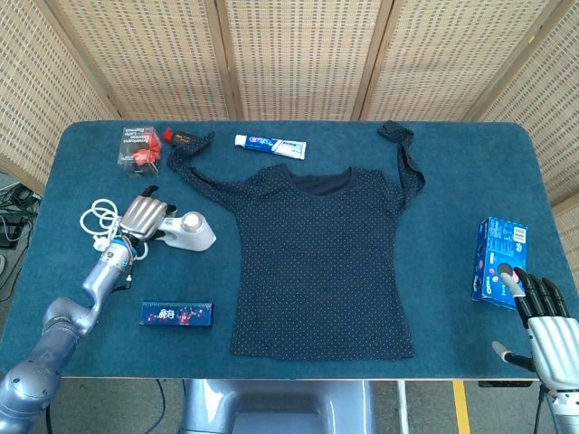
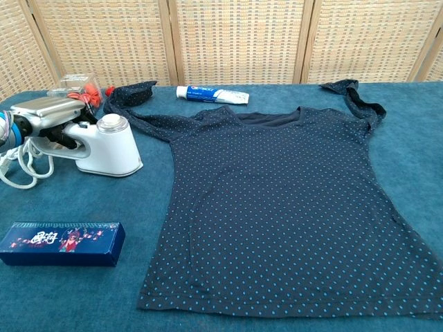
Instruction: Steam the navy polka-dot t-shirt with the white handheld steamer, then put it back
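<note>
Toward the left edge of the surface (image 1: pixel 298 380), the left hand (image 1: pixel 145 218) is letting go of the handle of the white handheld steamer (image 2: pixel 111 145), whose base looks to be on or just above the cloth covering, just beside the navy polka-dot t-shirt (image 1: pixel 321 258) but not over it. The shirt lies flat mid-surface, sleeves flung toward the far edge. My judgement: the steamer is being set down and let go; whether any steaming is done I cannot tell.

Counted left to right: one coiled white cord (image 1: pixel 96 220), one clear packet with red contents (image 1: pixel 140 147), one steamer, one long dark blue box (image 1: pixel 176 314) near the front edge, one t-shirt, one toothpaste tube (image 1: pixel 270 146) near the far edge, one blue carton (image 1: pixel 500 259) by the right edge. The right hand (image 1: pixel 543 321) hovers at the front right corner, fingers apart, holding nothing.
</note>
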`<control>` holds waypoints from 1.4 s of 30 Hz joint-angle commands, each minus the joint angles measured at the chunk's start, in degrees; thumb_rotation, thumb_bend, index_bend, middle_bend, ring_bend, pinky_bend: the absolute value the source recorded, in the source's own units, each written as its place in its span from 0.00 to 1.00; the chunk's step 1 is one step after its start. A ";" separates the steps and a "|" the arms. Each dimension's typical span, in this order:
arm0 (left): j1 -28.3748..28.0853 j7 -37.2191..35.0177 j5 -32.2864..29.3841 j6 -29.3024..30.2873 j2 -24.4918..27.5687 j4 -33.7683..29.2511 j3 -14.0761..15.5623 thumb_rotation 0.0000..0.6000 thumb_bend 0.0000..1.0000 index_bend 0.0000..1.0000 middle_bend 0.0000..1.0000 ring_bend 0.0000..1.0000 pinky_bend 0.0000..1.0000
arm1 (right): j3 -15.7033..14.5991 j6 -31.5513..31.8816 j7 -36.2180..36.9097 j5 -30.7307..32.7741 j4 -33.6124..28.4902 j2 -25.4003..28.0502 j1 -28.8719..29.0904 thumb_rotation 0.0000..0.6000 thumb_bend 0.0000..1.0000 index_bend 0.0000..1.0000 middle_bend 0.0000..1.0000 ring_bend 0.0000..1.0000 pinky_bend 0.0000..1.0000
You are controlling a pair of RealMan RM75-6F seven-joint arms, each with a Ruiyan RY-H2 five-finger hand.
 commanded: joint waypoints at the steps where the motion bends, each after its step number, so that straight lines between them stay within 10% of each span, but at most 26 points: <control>1: 0.82 1.32 -0.06 1.05 3.04 -4.22 0.01 1.00 0.00 0.00 0.00 0.00 0.00 | -0.06 0.09 -0.21 -0.13 -0.16 0.04 -0.08 1.00 0.00 0.03 0.00 0.00 0.00; 22: 6.73 8.26 -1.71 6.71 22.05 -37.17 -0.03 1.00 0.00 0.00 0.00 0.00 0.00 | -1.32 2.01 -0.76 -3.52 -1.32 0.38 -0.96 1.00 0.00 0.03 0.00 0.00 0.00; 32: 13.90 12.81 -0.84 20.24 31.06 -50.08 -0.51 1.00 0.00 0.00 0.00 0.00 0.00 | -2.07 3.67 0.44 -5.85 -1.78 1.07 -1.61 1.00 0.00 0.04 0.00 0.00 0.00; 42: 27.67 33.72 -8.99 35.50 38.53 -69.54 -0.82 1.00 0.00 0.00 0.00 0.00 0.00 | -1.59 3.46 2.44 -4.72 -1.17 1.48 -1.43 1.00 0.00 0.04 0.00 0.00 0.00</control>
